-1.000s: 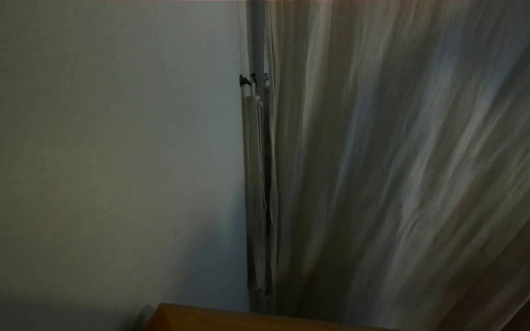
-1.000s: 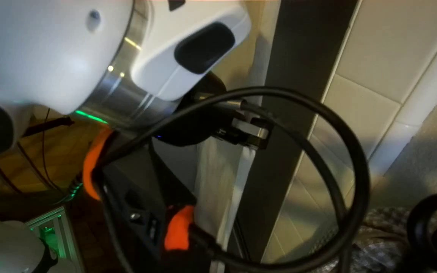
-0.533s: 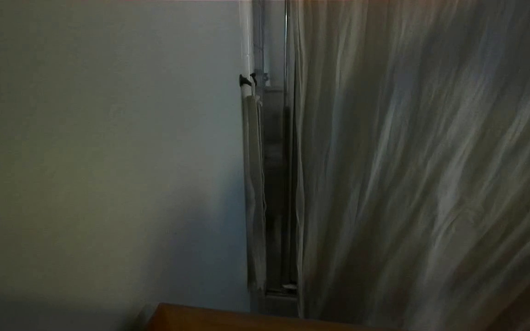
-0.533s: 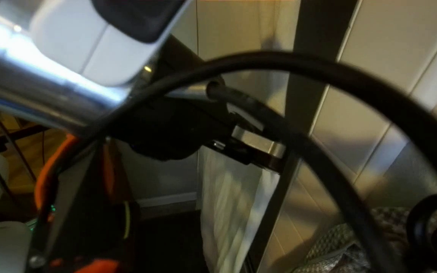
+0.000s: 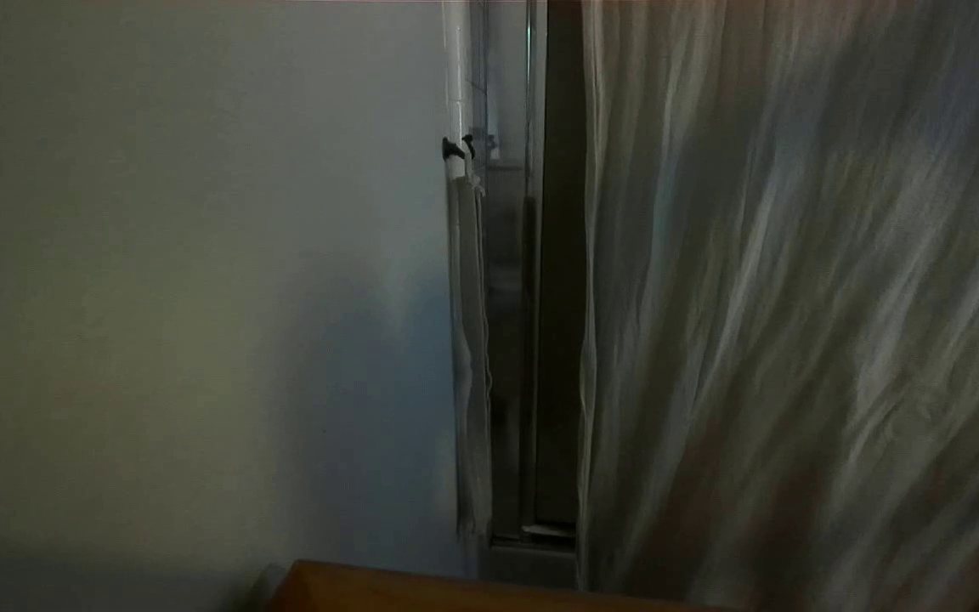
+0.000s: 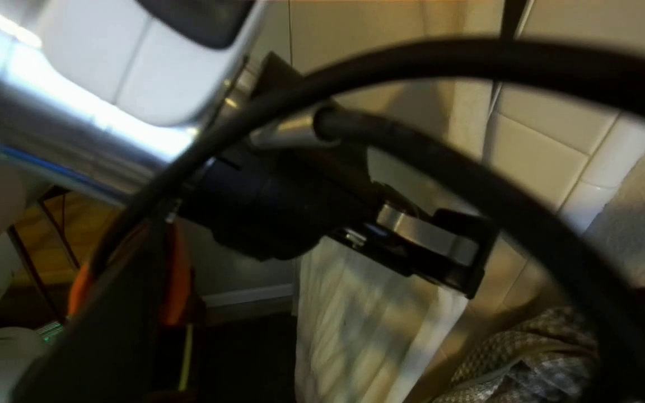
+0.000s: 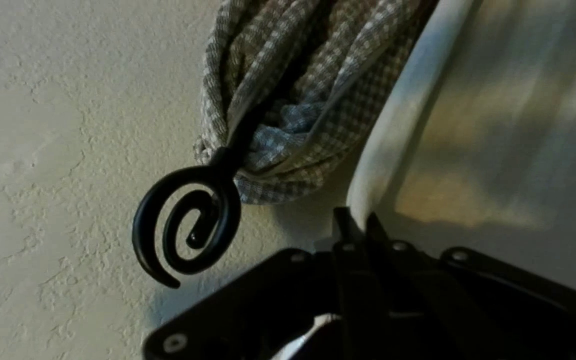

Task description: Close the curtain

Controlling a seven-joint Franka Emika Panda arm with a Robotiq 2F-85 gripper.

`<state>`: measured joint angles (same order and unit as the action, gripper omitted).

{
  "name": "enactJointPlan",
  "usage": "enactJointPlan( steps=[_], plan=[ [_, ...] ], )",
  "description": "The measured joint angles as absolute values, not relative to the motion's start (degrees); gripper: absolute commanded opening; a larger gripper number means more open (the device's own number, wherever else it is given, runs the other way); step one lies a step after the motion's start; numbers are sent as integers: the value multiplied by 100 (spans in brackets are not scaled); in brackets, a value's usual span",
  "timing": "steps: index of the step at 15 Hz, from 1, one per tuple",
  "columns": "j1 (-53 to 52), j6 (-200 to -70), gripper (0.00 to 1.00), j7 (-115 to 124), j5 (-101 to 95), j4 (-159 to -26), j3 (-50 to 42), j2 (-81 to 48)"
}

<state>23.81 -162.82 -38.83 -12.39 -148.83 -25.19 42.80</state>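
Observation:
The curtain [image 5: 795,297] is a tall grey-beige drape with long folds pulled slantwise, filling the right part of an exterior view. It also hangs below the gripper in an exterior view [image 6: 367,313] and fills the right of the wrist view [image 7: 508,100]. My gripper [image 7: 357,224] is shut on the curtain's pale folded edge, which runs up from between the fingertips. In an exterior view the gripper [image 6: 471,274] holds this edge beside the tiled wall, partly behind a black cable. The part of the cloth inside the jaws is hidden.
A checked cloth [image 7: 288,145] hangs gathered behind a black spiral hook [image 7: 188,225] on the textured wall [image 7: 43,175], left of the gripper. A thick black cable [image 6: 412,61] loops from the wrist. A wooden edge [image 5: 455,591] lies low, below a narrow pale cloth [image 5: 471,357].
The curtain's free edge has moved right in an exterior view, uncovering a wider dark strip. The arm and gripper have moved right and down past the dark opening, still holding the curtain.

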Motion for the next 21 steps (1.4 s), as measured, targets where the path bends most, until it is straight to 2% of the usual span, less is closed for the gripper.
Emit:
enactJointPlan(
  steps=[6,21],
  plan=[
    [2836,-16563,1,-3476,-1742,-14882,-2238,3861],
    [3010,-16581,1,-3335,-2375,-14880,-2036,3437]
  ],
)
